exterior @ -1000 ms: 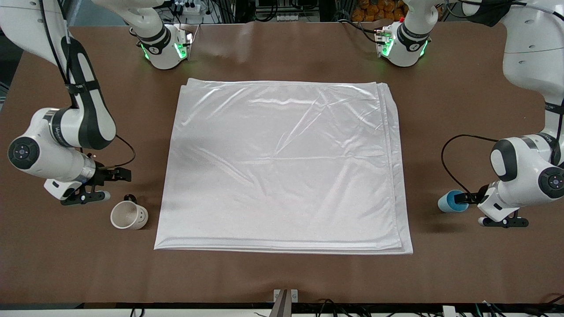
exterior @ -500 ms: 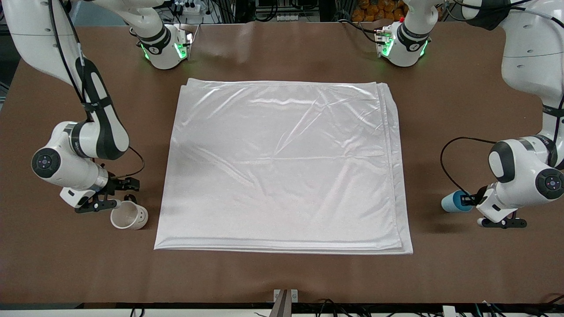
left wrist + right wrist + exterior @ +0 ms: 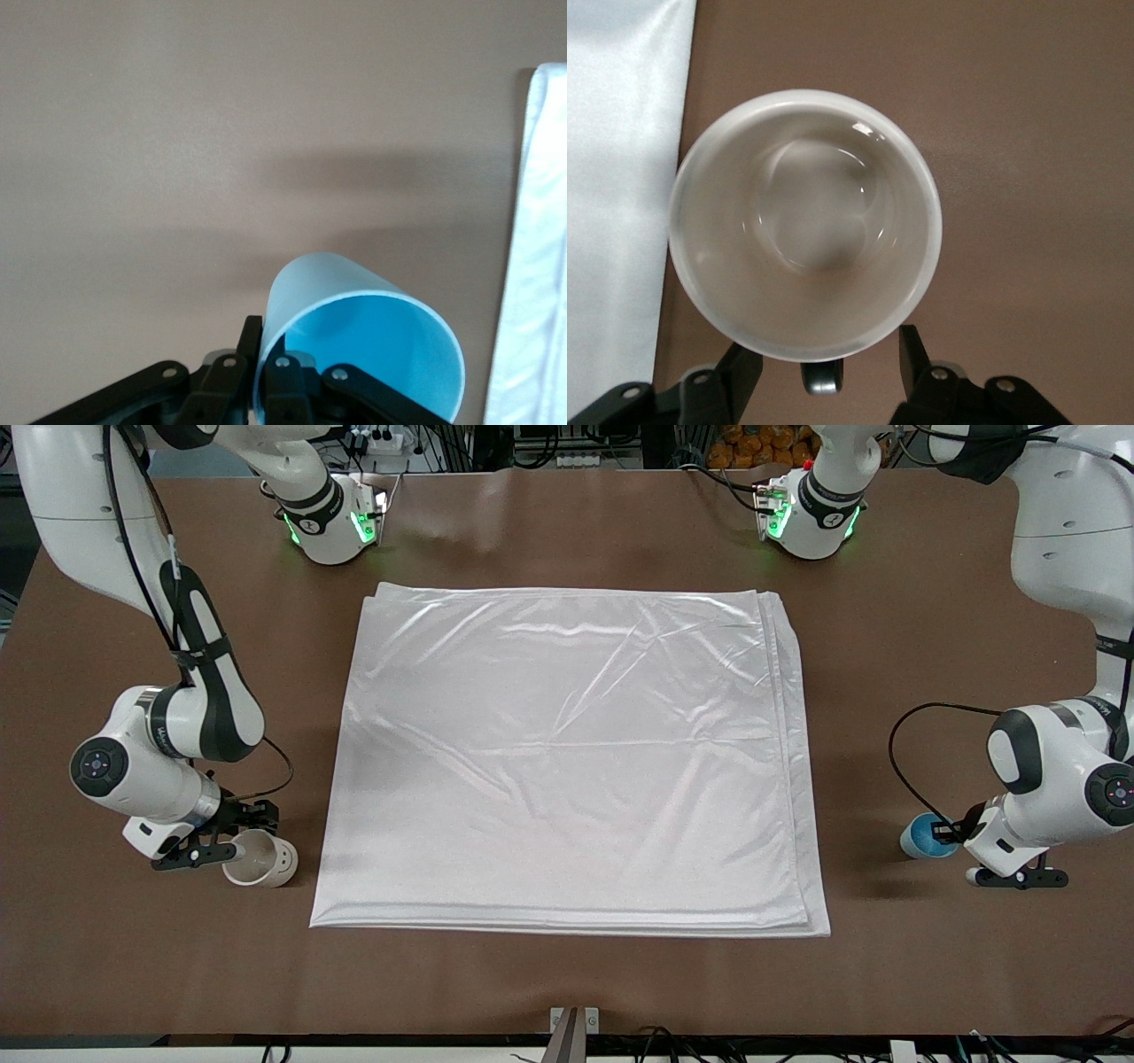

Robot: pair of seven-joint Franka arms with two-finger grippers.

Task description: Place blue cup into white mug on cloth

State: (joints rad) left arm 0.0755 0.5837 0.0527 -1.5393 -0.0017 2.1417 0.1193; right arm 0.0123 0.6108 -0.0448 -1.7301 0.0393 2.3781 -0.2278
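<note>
The blue cup (image 3: 359,341) was cut off by the left wrist view's edge, its base unseen; the left gripper (image 3: 952,834) hid part of it; the white mug (image 3: 804,236)'s handle was mostly hidden under its rim.

The white mug (image 3: 804,226) fills the middle of the frame, seen straight down its mouth, with a glossy beige inside and a round rim, standing on the brown table (image 3: 1028,133). Its small dark handle (image 3: 824,379) points toward the edge of the frame where the right gripper (image 3: 826,372) enters, and sits in the gap between the two black fingers (image 3: 735,382), which stand apart on either side without touching it. The shiny white cloth (image 3: 616,177) runs along one side edge of the frame, just beside the mug.
</note>
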